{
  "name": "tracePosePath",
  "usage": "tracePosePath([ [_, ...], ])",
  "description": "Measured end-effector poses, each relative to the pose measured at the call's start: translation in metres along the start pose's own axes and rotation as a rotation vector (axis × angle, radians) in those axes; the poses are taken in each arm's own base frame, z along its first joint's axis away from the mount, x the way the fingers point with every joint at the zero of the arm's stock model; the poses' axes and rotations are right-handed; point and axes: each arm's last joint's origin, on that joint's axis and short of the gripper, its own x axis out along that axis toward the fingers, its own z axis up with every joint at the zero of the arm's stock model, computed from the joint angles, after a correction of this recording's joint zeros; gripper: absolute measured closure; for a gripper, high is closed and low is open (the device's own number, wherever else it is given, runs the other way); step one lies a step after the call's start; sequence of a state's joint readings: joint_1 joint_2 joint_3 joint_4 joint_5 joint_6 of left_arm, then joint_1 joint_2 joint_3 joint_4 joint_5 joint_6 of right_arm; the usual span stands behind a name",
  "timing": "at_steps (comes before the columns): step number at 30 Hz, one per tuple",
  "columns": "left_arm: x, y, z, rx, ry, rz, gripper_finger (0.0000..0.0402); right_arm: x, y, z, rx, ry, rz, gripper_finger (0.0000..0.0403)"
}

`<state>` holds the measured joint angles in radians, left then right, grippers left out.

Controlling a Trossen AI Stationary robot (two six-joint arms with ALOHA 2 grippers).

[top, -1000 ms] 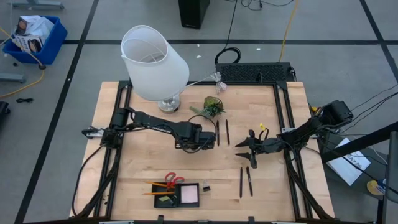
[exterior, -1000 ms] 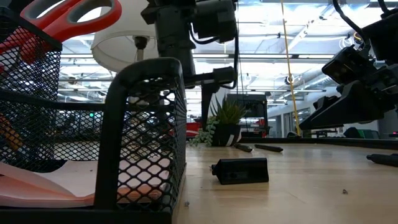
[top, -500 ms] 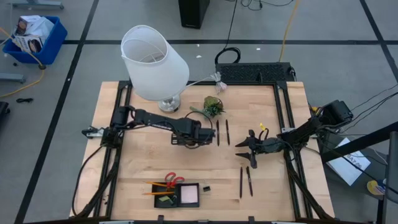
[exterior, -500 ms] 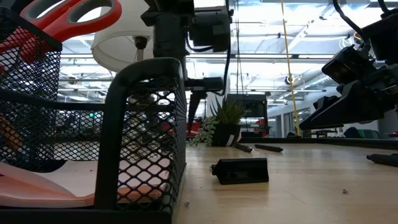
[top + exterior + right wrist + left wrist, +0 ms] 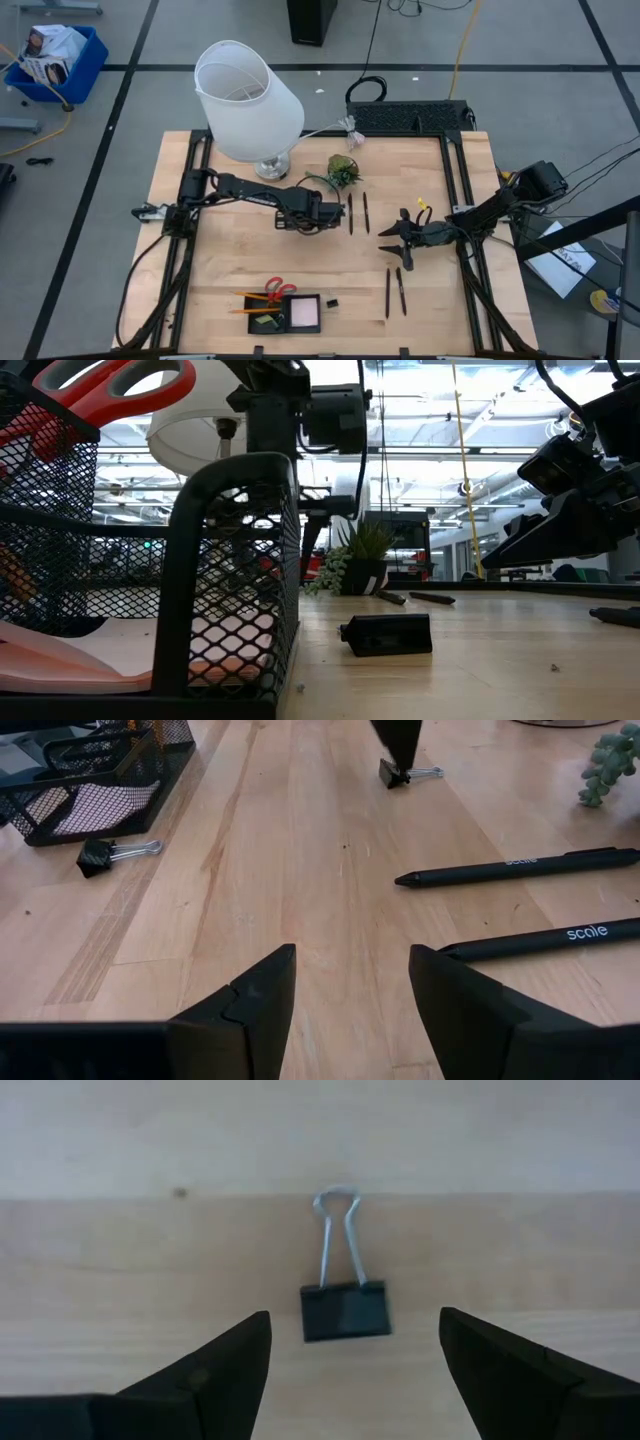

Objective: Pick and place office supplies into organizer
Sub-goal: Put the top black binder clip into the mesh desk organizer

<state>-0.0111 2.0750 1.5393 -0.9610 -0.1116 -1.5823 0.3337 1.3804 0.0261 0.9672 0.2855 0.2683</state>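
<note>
A small black binder clip [image 5: 345, 1311] with silver wire handles lies flat on the bare wooden table [image 5: 240, 255], directly below the left gripper [image 5: 352, 1355]. It sits in the gap between the two dark fingers [image 5: 225, 1360], touching neither, its handles pointing away from the wrist. The left gripper [image 5: 322, 215] hangs over the middle of the table with its jaws spread wide and nothing in them.

Just beside that gripper, toward the right arm, two black pens [image 5: 358, 213] lie side by side. A small green plant [image 5: 343, 170] stands beyond it, and a white lamp [image 5: 247, 100] stands farther off at the back.

The right gripper [image 5: 398, 232] waits over the right half of the table, jaws parted and empty. Two more pens [image 5: 395, 291] lie on the near side of it.

The organizer [image 5: 286, 311], a black mesh tray, sits at the table's front edge, well apart from both grippers. It holds a pink sticky-note pad [image 5: 303, 312], red-handled scissors [image 5: 275, 291] and orange pencils [image 5: 248, 296]. A second binder clip [image 5: 332, 302] lies on the wood just beside the tray, on the side toward the right arm.
</note>
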Motion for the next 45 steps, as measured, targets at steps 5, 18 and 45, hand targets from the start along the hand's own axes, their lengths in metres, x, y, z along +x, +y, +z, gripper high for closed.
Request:
tracePosePath([
  [5, 0.011, 0.006, -0.002, -0.024, 0.028, 0.012, 0.0107, 0.000, 0.000, 0.000, 0.000, 0.000, 0.000, 0.0211],
  [18, 0.016, 0.004, -0.001, -0.029, 0.019, -0.026, 0.0108, 0.000, 0.000, 0.000, 0.000, 0.000, 0.000, 0.0211],
  [45, 0.023, 0.011, -0.004, 0.002, 0.011, 0.002, 0.0210, 0.000, 0.000, 0.000, 0.000, 0.000, 0.000, 0.0211],
])
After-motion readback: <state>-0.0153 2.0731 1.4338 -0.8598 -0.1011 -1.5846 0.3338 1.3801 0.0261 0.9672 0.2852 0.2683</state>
